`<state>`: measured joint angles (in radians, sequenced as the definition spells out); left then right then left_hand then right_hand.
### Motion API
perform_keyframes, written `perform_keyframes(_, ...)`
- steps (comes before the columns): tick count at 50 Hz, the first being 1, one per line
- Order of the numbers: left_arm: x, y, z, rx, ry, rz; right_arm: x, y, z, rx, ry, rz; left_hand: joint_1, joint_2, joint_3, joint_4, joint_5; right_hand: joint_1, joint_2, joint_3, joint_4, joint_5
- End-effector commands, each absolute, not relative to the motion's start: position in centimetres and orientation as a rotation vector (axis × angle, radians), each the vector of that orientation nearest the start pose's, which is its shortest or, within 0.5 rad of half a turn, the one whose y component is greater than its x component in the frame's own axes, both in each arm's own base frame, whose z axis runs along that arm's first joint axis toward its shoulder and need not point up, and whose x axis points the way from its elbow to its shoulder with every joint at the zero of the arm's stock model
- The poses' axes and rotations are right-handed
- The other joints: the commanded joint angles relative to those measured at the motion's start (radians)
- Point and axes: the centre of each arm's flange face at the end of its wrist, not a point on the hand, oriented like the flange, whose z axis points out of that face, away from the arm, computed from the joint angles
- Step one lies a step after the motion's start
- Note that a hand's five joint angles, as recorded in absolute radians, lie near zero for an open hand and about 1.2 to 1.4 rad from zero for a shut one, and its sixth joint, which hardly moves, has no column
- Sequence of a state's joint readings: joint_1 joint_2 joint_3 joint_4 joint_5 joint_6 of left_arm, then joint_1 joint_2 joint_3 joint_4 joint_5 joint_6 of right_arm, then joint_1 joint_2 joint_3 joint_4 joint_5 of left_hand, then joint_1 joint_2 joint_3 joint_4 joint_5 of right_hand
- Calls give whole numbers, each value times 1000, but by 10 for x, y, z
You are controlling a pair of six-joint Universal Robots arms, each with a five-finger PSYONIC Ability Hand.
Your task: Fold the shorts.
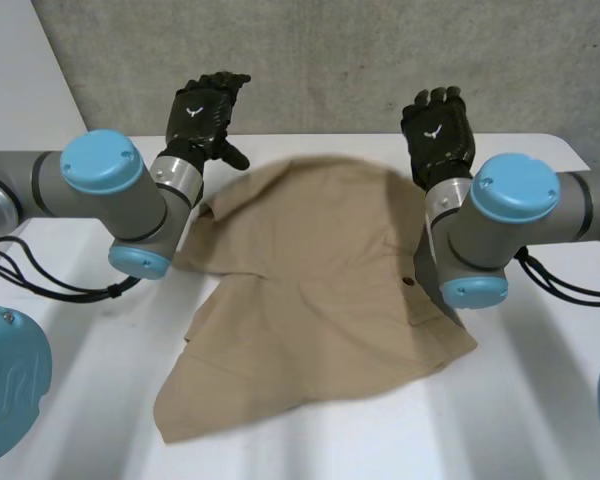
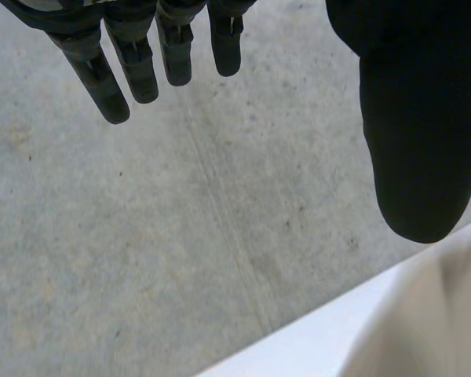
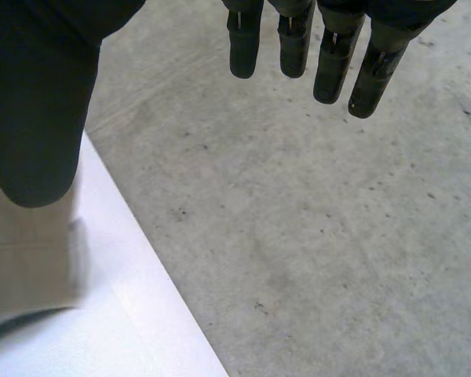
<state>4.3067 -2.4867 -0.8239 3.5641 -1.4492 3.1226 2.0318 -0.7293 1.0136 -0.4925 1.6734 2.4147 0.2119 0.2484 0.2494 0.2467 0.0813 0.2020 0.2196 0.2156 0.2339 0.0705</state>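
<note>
Diagonally, shorts [image 1: 310, 290] from far-right to near-left

both arms are built of smooth grey tubes, the left arm [image 1: 35, 190] and the right arm [image 1: 592, 205] alike, with round light-blue caps [image 1: 100, 160] closing the joints. a ribbed silver ring [image 1: 177, 175] sits at each wrist, behind the palm on the side away from the fingers. the left hand [image 1: 202, 112] and the right hand [image 1: 438, 128] are matt black, each with a small white mark on its back, just behind the roots of the fingers. in the wrist views the fingers [image 2: 102, 78] are slim black segmented rods with rounded tips, and the thumb [image 2: 420, 133] beside them is broad, smooth and blunt.
</note>
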Motion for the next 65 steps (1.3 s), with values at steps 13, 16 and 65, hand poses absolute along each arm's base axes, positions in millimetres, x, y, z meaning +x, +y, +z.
perform_keyframes(13, -297, -347, 249, 608, 2226, -2681, 281, -326, 232, -1129, 2056, -2181, -37, -74, -75, -72, -81, -27, -45, -41, -59, -71)
perform_keyframes(16, -285, -318, 245, 622, 2342, -2567, 273, -313, 227, -1155, 2092, -2052, -37, -74, -75, -72, -81, -27, -45, -41, -59, -71)
perform_keyframes(65, -219, -137, 146, 593, 2790, -1605, 218, -268, 122, -1360, 2143, -1613, 310, 273, 272, 275, 266, 1194, 1177, 1181, 1162, 1151)
